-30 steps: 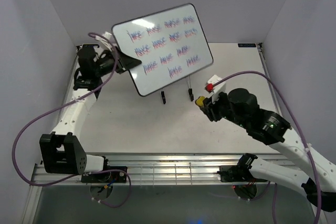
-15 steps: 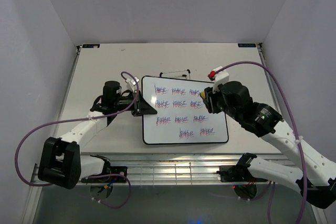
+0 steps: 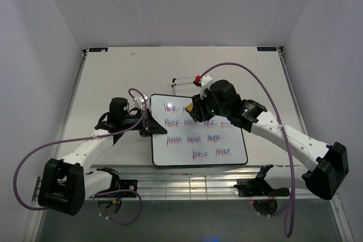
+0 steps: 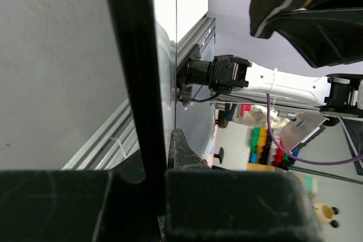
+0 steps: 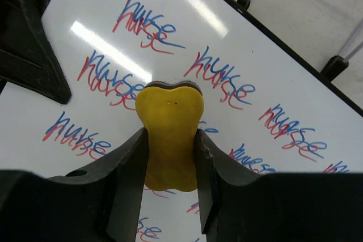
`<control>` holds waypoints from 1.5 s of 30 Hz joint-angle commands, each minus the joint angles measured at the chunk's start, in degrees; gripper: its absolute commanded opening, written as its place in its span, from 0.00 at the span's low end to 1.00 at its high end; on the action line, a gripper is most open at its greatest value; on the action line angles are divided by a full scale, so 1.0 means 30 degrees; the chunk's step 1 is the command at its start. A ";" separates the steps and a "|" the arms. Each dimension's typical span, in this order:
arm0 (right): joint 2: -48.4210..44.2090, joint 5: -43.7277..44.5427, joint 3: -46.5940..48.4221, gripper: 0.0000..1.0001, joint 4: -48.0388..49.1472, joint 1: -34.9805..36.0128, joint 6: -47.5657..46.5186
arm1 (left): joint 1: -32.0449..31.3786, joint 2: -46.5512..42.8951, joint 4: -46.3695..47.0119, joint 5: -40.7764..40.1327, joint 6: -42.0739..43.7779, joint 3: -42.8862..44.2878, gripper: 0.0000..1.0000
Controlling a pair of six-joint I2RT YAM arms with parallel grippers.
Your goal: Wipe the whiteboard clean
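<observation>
1. Left tool [image 3: 148, 123] clamped on the near left edge of the whiteboard [image 3: 199, 143].
2. Right tool [image 5: 169, 140] gripping a yellow bone-shaped eraser [image 5: 169, 106] over the upper scribbles [image 5: 148, 26]; contact with the board unclear.
3. From the left wrist, board seen edge-on only, writing hidden.

**A:** From above, the whiteboard [image 3: 170, 156] sits toward the front of the surface [image 3: 113, 72], long side running left to right.

**B:** And the left end effector [image 3: 149, 123] is clamped onto its left edge, about midway along.

**A:** Yes. The right end effector [image 3: 193, 109] comes in from the right side, pinching a yellow eraser [image 3: 191, 107] over the top row of writing.

**B:** Is it touching the board?

**A:** Can't tell from up here. Red-and-blue scribbles run in four rows, and one word shows left of the eraser.

**B:** Behind the board?

**A:** A thin wire stand [image 3: 186, 78] lies on the surface just past the far edge. A purple cable [image 3: 232, 64] arches over the right arm.
</observation>
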 commanded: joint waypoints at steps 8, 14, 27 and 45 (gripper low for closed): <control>0.2834 -0.1712 0.1694 0.31 0.1642 0.0702 0.1162 | -0.0045 -0.0403 -0.3152 -0.1074 0.1146 -0.1473 0.00; 0.4444 -0.2473 0.2073 0.30 0.1818 0.1053 0.1280 | -0.0016 -0.0283 -0.3387 -0.2009 0.1205 -0.2030 0.00; 0.8197 -0.3440 0.4973 0.29 0.2022 0.2489 0.0108 | 0.0014 -0.0373 -0.3739 -0.3622 0.1557 -0.1768 0.00; 1.0308 -0.2680 0.5243 0.29 0.1085 0.2374 -0.0390 | 0.0218 -0.0783 -0.5058 -0.4327 0.2318 -0.0976 0.00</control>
